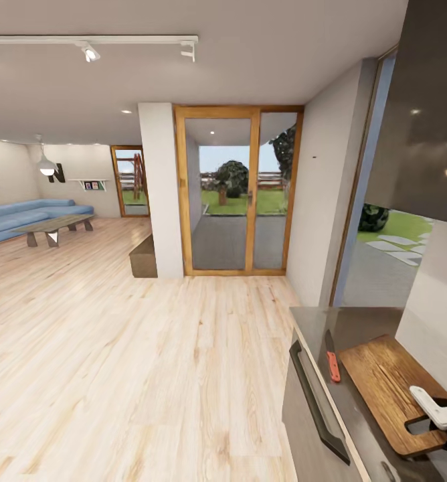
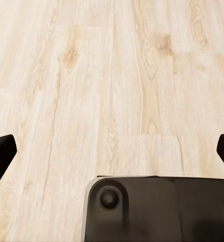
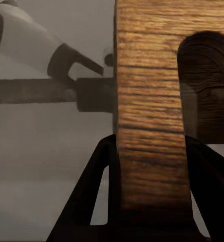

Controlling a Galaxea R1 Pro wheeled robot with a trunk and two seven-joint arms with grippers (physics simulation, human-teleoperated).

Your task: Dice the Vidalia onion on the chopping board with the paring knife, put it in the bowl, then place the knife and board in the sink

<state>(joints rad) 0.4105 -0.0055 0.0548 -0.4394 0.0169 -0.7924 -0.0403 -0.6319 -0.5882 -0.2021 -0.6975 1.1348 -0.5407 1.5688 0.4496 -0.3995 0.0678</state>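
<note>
My right claw (image 3: pixel 142 212) is clamped on the chopping board's (image 1: pixel 387 388) handle end to lift it sinkward; my left claw (image 2: pixel 112 151) hangs wide open

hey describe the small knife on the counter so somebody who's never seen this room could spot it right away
Look at the dark grey countertop in the lower right of the head view, nearer than the glass doors. On it lies a brown wooden chopping board, and the paring knife lies along the board's left edge. Its orange-red handle and dark pointed blade set it apart.
</note>
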